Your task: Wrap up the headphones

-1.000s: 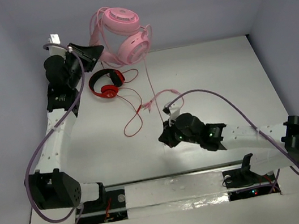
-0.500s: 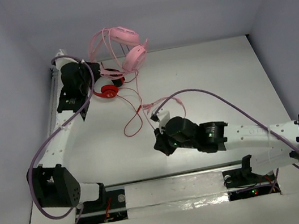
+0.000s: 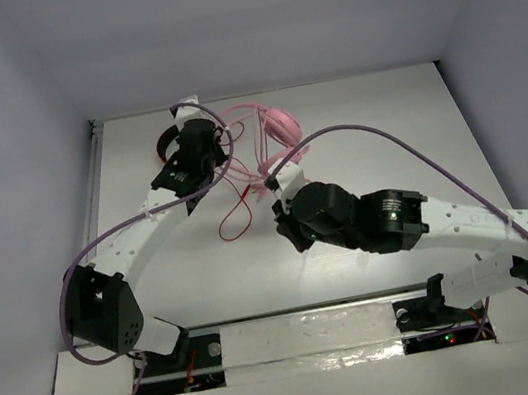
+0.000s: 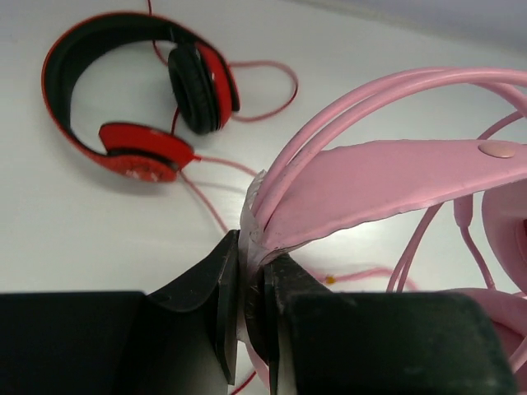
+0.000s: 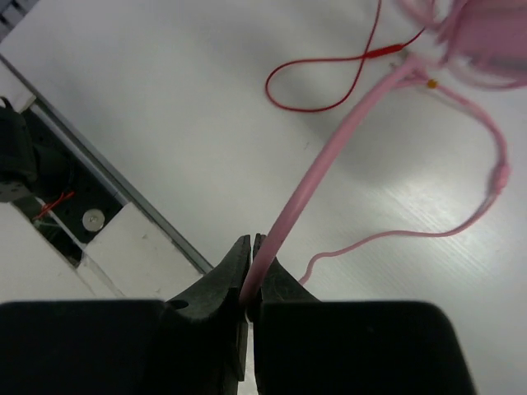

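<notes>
The pale-pink headphones point(image 3: 275, 126) hang low at the back middle of the table, partly hidden by both arms. My left gripper point(image 4: 251, 257) is shut on the end of their pink headband point(image 4: 395, 177), with thin pink cable loops running along the band. A padded cup point(image 4: 509, 226) shows at the right edge. My right gripper point(image 5: 254, 247) is shut on the long pink cable point(image 5: 329, 156), which runs taut up to the blurred headphones point(image 5: 486, 29). In the top view the right gripper point(image 3: 294, 238) is near the table's middle, in front of the headphones.
The smaller red-and-black headphones point(image 4: 140, 99) lie on the table to the left of the pink ones, mostly hidden under my left arm in the top view point(image 3: 166, 141). Their red cable point(image 3: 237, 217) loops across the middle. The table's metal front rail point(image 5: 107, 164) is well away from my right gripper.
My left arm has swung the pink headphones down and to the right, from high at the back to over the table. My right arm has moved up with the cable.
</notes>
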